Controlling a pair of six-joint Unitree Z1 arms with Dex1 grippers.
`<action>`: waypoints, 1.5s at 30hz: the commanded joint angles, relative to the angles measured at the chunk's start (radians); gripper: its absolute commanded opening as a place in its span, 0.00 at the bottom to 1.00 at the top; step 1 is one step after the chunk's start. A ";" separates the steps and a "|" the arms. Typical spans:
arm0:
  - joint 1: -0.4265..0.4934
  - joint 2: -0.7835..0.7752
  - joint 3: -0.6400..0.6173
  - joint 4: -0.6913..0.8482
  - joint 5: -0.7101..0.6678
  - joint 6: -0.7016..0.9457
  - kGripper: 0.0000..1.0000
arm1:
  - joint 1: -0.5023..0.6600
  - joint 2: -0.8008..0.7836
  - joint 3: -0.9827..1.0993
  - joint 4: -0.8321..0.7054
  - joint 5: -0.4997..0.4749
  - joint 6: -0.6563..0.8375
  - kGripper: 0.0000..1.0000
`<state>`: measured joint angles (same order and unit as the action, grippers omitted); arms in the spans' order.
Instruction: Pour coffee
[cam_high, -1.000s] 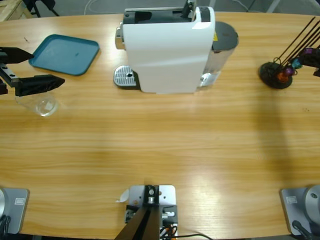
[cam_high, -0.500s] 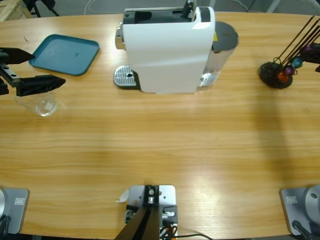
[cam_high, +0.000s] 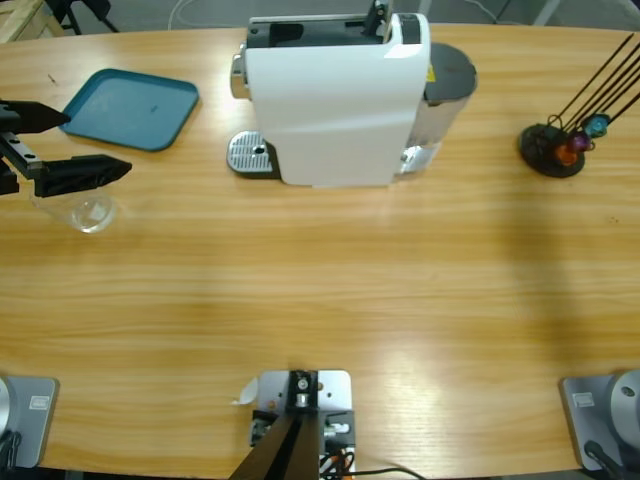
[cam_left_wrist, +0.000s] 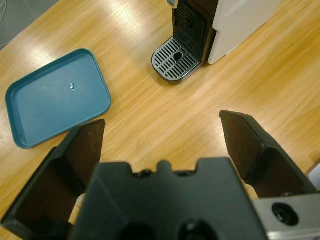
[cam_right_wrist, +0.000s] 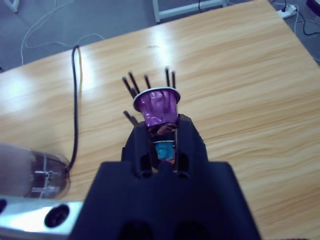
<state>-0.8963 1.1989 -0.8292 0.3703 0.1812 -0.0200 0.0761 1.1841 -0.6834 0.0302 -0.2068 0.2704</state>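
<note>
High view overhead – left wrist shares its tray (cam_high: 128, 108) – right wrist close

On the desk (cam_high: 330, 290) there is one white coffee machine (cam_high: 335, 95), one teal tray (cam_high: 130, 108) near the far left corner, and one clear glass (cam_high: 88, 212) by the left edge. One black capsule stand (cam_high: 551, 150) sits near the right edge with three capsules showing on it from above. One purple capsule (cam_right_wrist: 157, 106) shows in the right wrist view.

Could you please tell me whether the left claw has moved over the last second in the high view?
No, hardly at all: the left claw, open, has stayed in place in the picture, close to the glass tumbler and beside the teal tray.
</note>
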 joint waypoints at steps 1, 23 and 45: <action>-0.007 0.029 0.042 -0.022 0.000 -0.011 1.00 | 0.056 -0.129 -0.027 0.090 0.009 -0.056 0.00; 0.011 -0.167 0.096 0.048 -0.020 0.052 1.00 | 0.839 0.403 -0.548 0.160 0.416 -0.429 0.00; 0.016 -0.143 0.107 0.050 -0.022 0.049 1.00 | 0.846 0.608 -0.785 0.268 0.078 -0.720 0.00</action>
<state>-0.8911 1.0512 -0.7648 0.4093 0.1723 0.0248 0.9146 1.7428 -1.4760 0.2872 -0.0556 -0.4160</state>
